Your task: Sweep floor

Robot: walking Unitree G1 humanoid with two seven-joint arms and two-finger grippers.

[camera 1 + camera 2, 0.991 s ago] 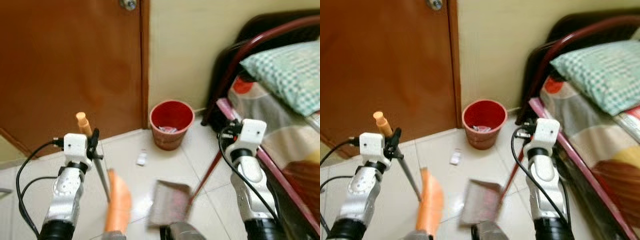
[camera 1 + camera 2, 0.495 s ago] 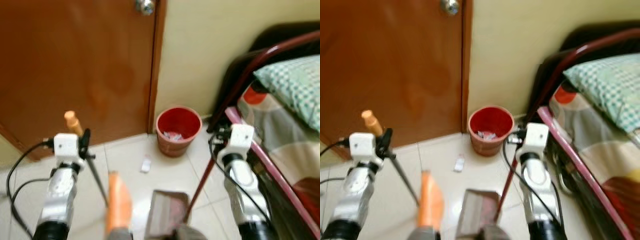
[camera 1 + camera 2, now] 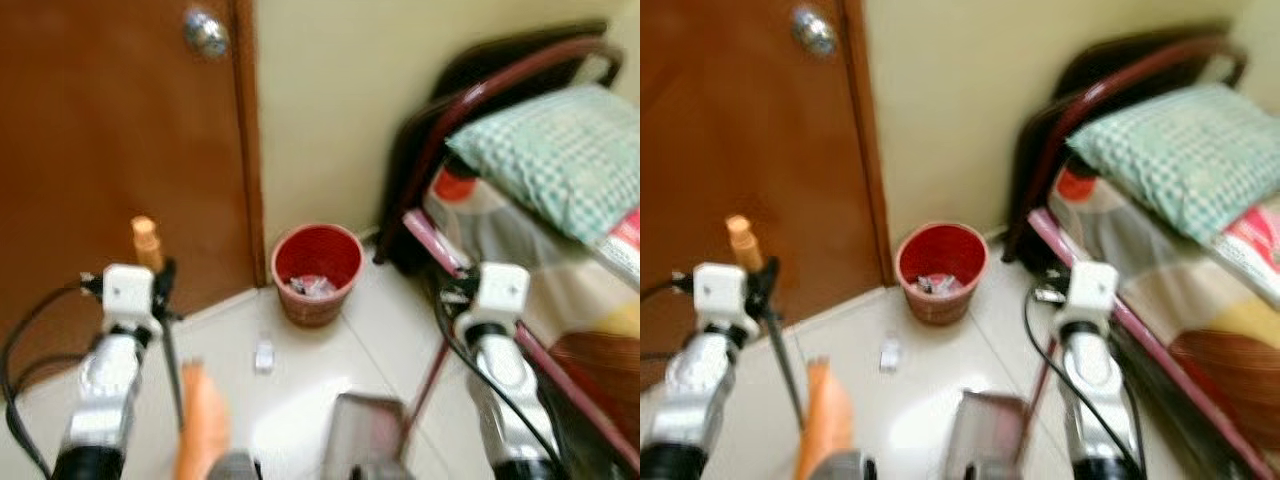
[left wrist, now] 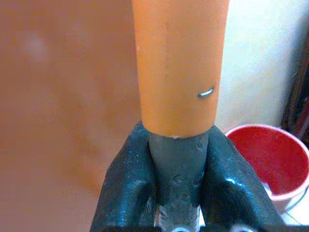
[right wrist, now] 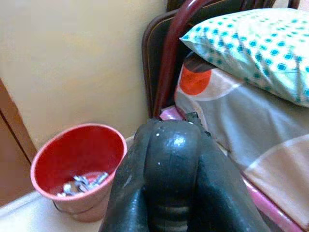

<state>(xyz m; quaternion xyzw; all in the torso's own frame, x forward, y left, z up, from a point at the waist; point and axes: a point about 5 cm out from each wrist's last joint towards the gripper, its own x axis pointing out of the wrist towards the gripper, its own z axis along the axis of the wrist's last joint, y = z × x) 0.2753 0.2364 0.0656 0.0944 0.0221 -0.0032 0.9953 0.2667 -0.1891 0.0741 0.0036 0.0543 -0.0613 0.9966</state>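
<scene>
My left gripper (image 3: pixel 160 292) is shut on the broom's dark shaft just below its orange grip (image 3: pixel 146 238). The orange broom head (image 3: pixel 203 432) rests on the tiles in front of me. In the left wrist view the fingers (image 4: pixel 126 189) clamp the grey shaft under the orange grip (image 4: pixel 179 67). My right gripper (image 3: pixel 458 300) is shut on the dustpan's dark red handle (image 3: pixel 428 375), and the grey dustpan (image 3: pixel 365 440) sits low on the floor. A small white scrap (image 3: pixel 263 355) lies on the tiles before the red bin (image 3: pixel 317 272).
A brown door (image 3: pixel 110 150) with a round knob (image 3: pixel 205 33) stands to the left. A bed (image 3: pixel 560 260) with a dark red frame and a checked pillow (image 3: pixel 545 140) lies along the right. The bin (image 5: pixel 79 169) holds some scraps. The head views are blurred.
The whole picture has shifted left and blurred, so the camera has moved. Both grippers keep their hold on broom and dustpan handle.
</scene>
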